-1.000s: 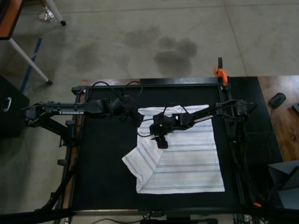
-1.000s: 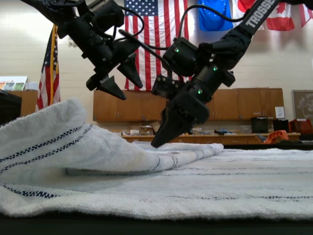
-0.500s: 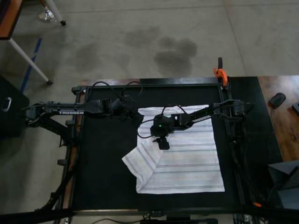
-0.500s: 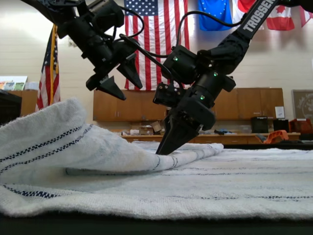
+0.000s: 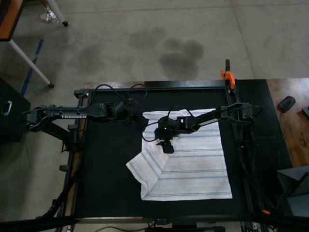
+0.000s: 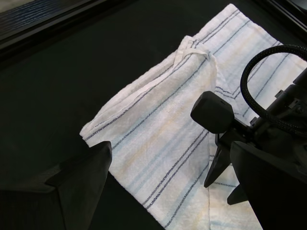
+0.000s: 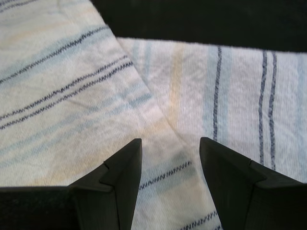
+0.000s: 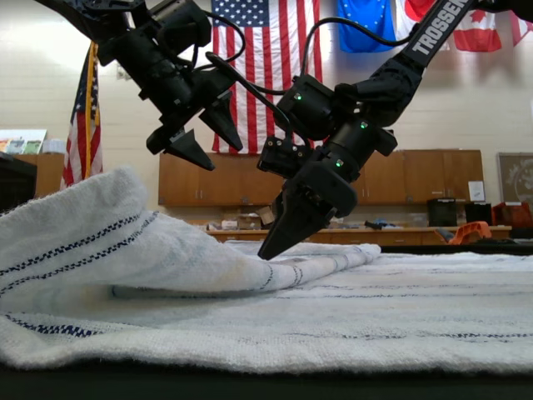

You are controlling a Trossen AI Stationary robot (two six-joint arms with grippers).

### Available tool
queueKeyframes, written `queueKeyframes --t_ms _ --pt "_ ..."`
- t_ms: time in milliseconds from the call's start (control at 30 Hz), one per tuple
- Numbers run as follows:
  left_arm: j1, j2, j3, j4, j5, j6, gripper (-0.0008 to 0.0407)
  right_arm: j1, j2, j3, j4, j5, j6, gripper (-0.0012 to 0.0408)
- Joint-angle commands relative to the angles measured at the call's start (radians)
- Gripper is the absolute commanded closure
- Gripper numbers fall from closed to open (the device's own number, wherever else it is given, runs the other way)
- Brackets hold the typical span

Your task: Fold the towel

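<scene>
1. Since the towel point(image 5: 186, 162) drapes and bunches in the exterior view, I judge it soft, light and limp: terry-like weave, some grip, not fragile. It lies on the black table point(image 5: 104, 169), mostly flat, with one corner flap point(image 5: 147, 166) already turned over onto the rest.
2. Right gripper point(image 7: 170, 179): fingers parted, holding nothing, tips poised just above the diagonal fold edge point(image 7: 158, 112). In the exterior view its tips point(image 8: 271, 247) sit at the cloth surface; contact cannot be confirmed.
3. Left gripper point(image 8: 204, 137): released, empty, held well above the towel, back from the right gripper. Its own view shows the flap directly beneath.
4. Handling estimate: cloth will sag wherever unsupported, so a single mid-edge pinch would drag a peak and leave the rest behind.
5. Suggested hold: pinch at a corner or hem, both layers between the fingers, not the flat middle. Two corners lifted together would likely carry the fold evenly.
</scene>
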Motion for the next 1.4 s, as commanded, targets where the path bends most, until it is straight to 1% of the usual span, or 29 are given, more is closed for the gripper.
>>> queueKeyframes --t_ms 0,333,400,467,600,700,967,1167,1267,1367 --pt "0.000 0.000 0.000 -0.001 0.000 0.001 0.0055 -0.004 0.000 -0.002 -0.023 0.000 0.002 0.0235" --pt "0.000 0.000 0.000 -0.001 0.000 0.001 0.0055 -0.004 0.000 -0.002 -0.039 -0.002 0.000 0.0235" --pt "0.000 0.000 0.000 -0.001 0.000 0.001 0.0055 -0.004 0.000 -0.002 -0.045 -0.016 0.000 0.0235" --pt "0.000 0.000 0.000 -0.001 0.000 0.001 0.0055 -0.004 0.000 -0.002 -0.060 -0.043 0.001 0.0235" --pt "0.000 0.000 0.000 -0.001 0.000 0.001 0.0055 -0.004 0.000 -0.002 -0.112 -0.081 0.008 0.0235" --pt "0.000 0.000 0.000 -0.001 0.000 0.001 0.0055 -0.004 0.000 -0.002 -0.131 -0.084 0.011 0.0235" --pt "0.000 0.000 0.000 -0.001 0.000 0.001 0.0055 -0.004 0.000 0.004 -0.073 -0.084 0.031 0.0248" --pt "0.000 0.000 0.000 -0.002 0.000 0.001 0.0055 -0.003 0.000 0.035 -0.099 -0.084 0.030 0.0250" --pt "0.000 0.000 0.000 -0.002 0.000 0.002 0.0055 -0.003 0.000 0.048 -0.134 -0.084 0.029 0.0264" --pt "0.000 0.000 -0.001 -0.002 0.000 0.002 0.0055 -0.003 0.000 0.051 -0.153 -0.084 0.026 0.0301"
